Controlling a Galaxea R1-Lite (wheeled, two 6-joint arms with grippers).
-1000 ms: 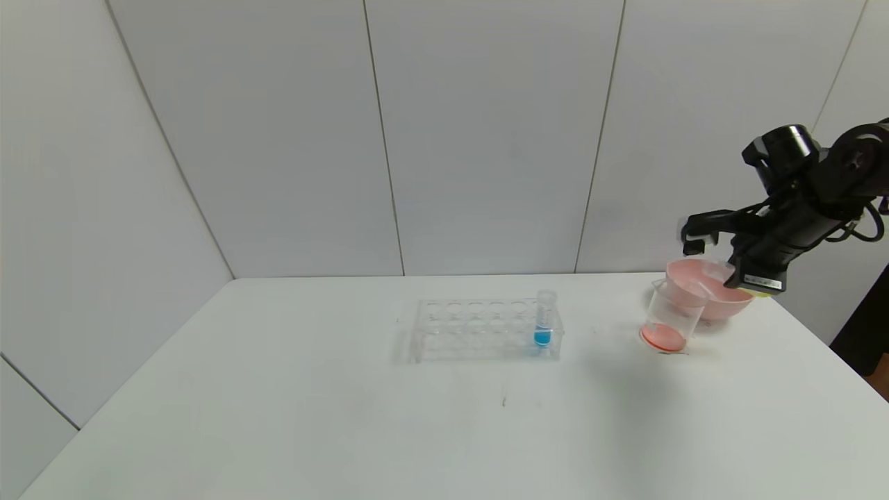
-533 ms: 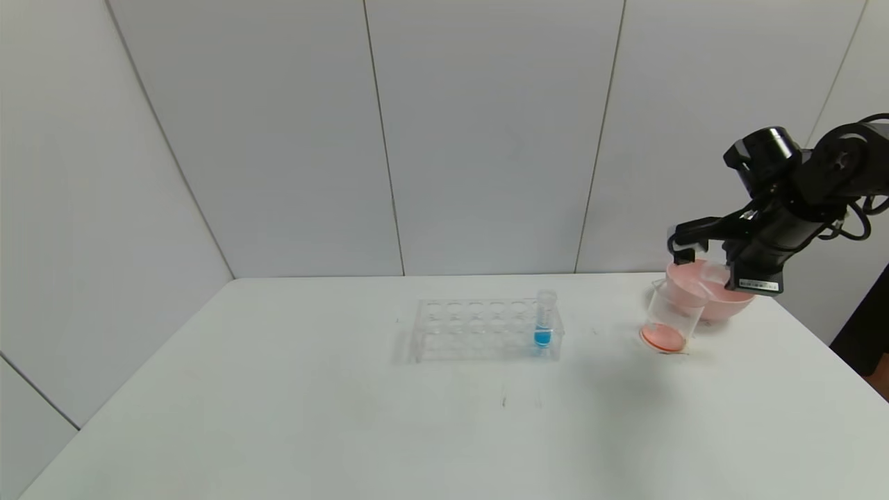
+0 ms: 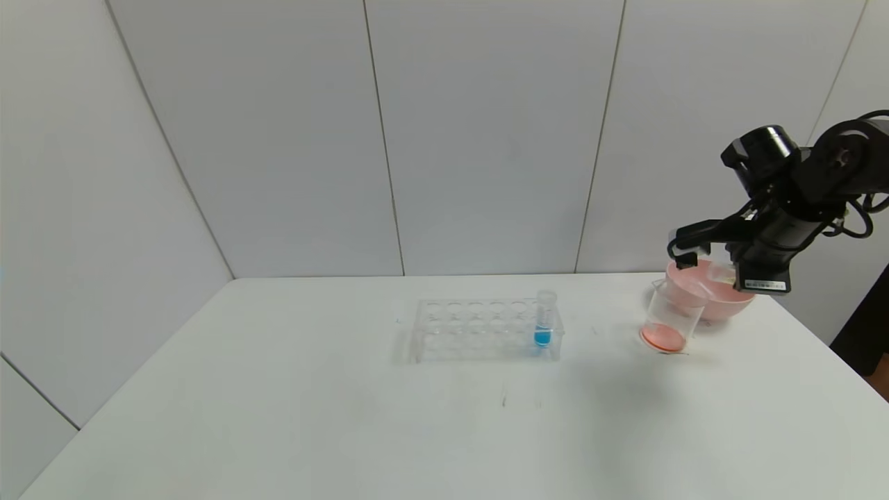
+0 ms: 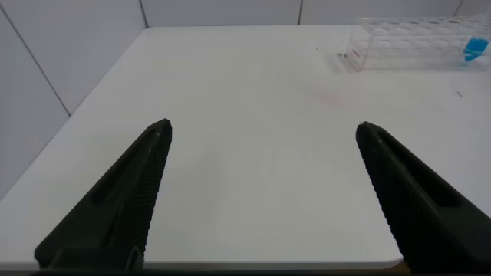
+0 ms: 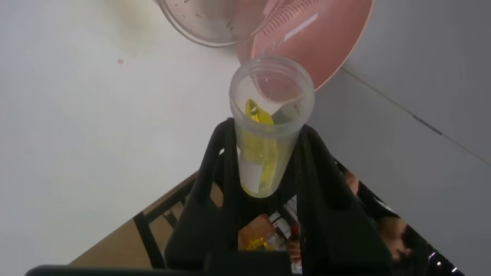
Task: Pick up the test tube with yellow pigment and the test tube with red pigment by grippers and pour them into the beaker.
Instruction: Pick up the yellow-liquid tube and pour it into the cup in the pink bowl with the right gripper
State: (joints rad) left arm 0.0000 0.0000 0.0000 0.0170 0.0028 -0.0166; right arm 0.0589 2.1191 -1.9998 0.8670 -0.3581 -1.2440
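Observation:
The test tube with yellow pigment [image 5: 268, 126] lies tilted in my right gripper [image 5: 267, 132], which is shut on it; yellow liquid streaks its inner wall. In the head view the right gripper [image 3: 717, 264] holds the tube [image 3: 722, 273] above the pink bowl, just behind and to the right of the beaker [image 3: 669, 316]. The beaker stands upright on the table with orange-red liquid at its bottom. The tube's mouth points toward the beaker's rim [image 5: 209, 24]. The test tube with red pigment is out of view. My left gripper [image 4: 262, 132] is open over bare table.
A pink bowl [image 3: 722, 300] sits behind the beaker at the table's far right. A clear tube rack [image 3: 479, 330] stands mid-table with one blue-liquid tube [image 3: 544, 321] in its right end. The rack [image 4: 414, 42] lies ahead of the left gripper. The table's right edge is close to the bowl.
The right arm shifted a little to the left with the yellow tube, then nearly stopped. The beaker, bowl and rack have not moved.

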